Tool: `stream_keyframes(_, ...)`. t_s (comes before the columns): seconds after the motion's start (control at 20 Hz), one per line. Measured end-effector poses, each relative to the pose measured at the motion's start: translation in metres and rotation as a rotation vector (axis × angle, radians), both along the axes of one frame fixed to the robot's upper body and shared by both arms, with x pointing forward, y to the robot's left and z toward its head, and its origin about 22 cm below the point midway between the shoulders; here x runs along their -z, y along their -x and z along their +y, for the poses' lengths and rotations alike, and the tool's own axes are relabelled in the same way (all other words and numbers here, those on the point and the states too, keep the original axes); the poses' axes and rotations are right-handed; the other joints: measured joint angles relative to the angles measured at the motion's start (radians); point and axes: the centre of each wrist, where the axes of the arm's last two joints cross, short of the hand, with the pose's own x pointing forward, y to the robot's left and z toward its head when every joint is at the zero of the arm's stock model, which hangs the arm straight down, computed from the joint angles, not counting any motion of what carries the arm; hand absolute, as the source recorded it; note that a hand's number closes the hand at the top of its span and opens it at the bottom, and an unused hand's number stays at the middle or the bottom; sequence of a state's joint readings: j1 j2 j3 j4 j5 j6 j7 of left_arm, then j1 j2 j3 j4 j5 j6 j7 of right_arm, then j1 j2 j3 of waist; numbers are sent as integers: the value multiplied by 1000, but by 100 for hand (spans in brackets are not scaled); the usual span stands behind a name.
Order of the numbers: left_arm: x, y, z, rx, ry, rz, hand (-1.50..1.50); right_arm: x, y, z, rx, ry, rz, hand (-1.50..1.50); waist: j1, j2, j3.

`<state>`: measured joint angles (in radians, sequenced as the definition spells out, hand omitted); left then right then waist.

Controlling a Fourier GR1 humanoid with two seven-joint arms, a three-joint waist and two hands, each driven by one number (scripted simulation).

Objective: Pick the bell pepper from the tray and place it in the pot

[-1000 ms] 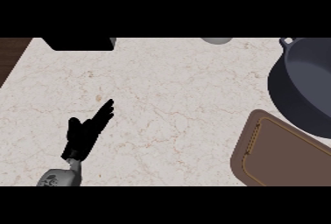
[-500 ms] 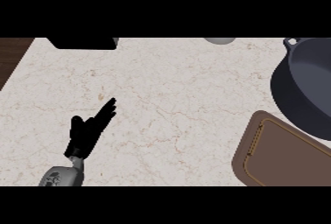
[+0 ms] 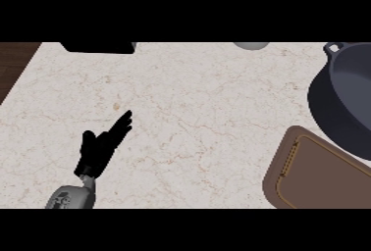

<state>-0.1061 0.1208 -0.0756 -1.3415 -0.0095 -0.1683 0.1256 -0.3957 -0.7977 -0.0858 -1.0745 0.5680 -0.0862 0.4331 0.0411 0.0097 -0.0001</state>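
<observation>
We're seeing the left hand (image 3: 100, 149) hovering over the marble counter (image 3: 196, 108) at lower left, its grey forearm coming up from the bottom edge, fingers (image 3: 121, 123) straight and pressed together, pointing up and to the right, holding nothing. The brown tray (image 3: 319, 176) is sitting at the lower right corner with the dark pot (image 3: 348, 98) just above it at the right edge. We're not spotting the bell pepper anywhere, so we can't tell where it is.
</observation>
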Motion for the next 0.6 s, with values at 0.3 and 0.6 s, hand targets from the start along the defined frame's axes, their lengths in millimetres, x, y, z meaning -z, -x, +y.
stream_keyframes(0.3,-5,-5,-4,13,0,-3,0,19,-33,9,56,-8,248,150,11,4,1)
stream_keyframes(0.6,-4,-2,0,12,-2,-7,0,43,-52,11,144,-154,457,-150,11,5,2)
